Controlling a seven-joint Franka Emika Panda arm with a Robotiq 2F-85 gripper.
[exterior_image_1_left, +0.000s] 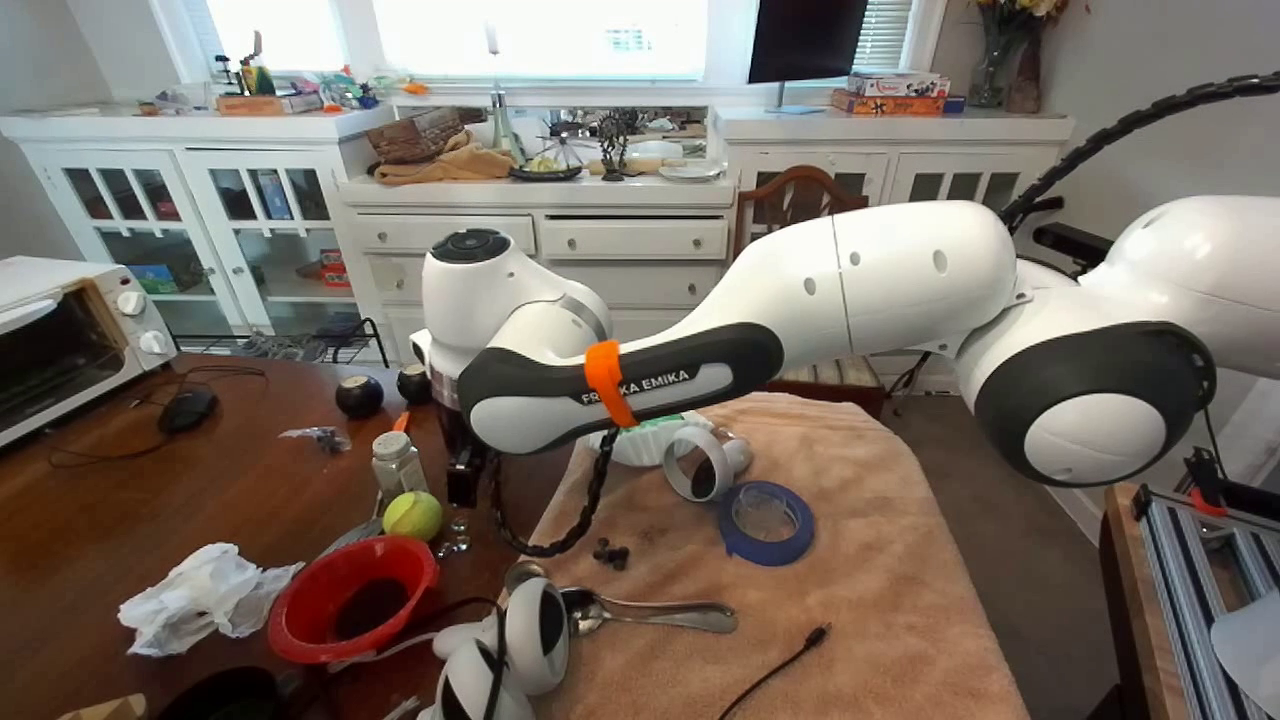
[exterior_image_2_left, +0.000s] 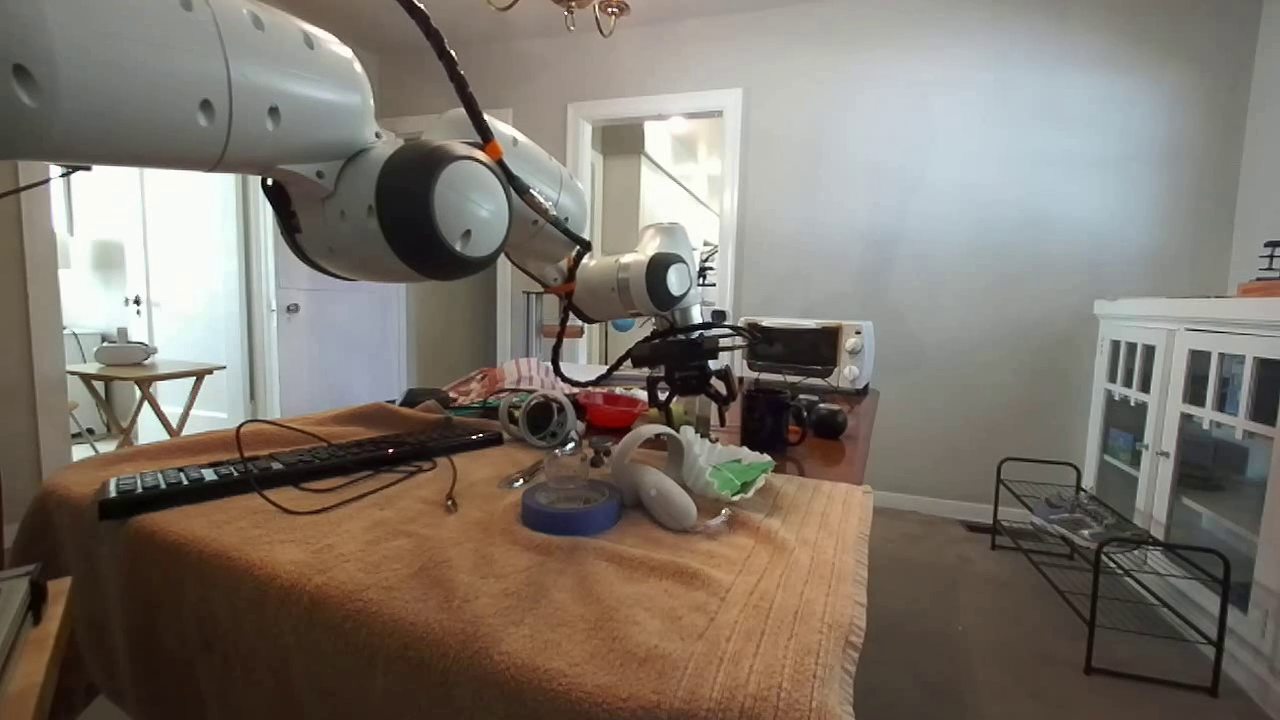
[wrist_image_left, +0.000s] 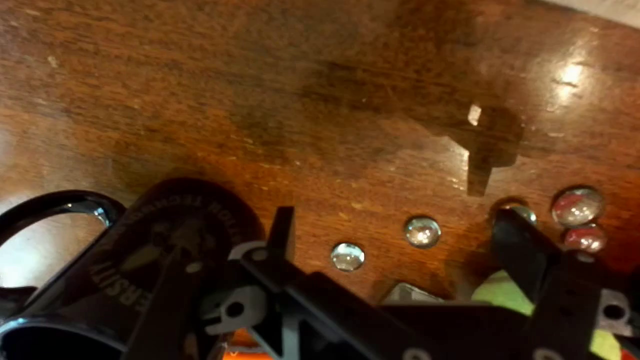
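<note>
- Wrist view: gripper is spread wide — table seen between the fingers.
- Five glass beads are scattered on the table: two framed between the fingers, one partly covered by a fingertip, two close together just past it.
- Dark mug is overlapped by a finger; contact can't be told. Tennis ball is partly hidden by the opposite finger.
- In an exterior view, gripper is mostly blocked by the arm. Some glass beads are seen just beside the tennis ball, with salt shaker and red bowl close by. Spoons and blue tape are laid on the towel.
- In an exterior view, gripper is held above the table, fingers apart, near the mug — set upright. Keyboard is placed on the towel; toaster oven is seen behind.
</note>
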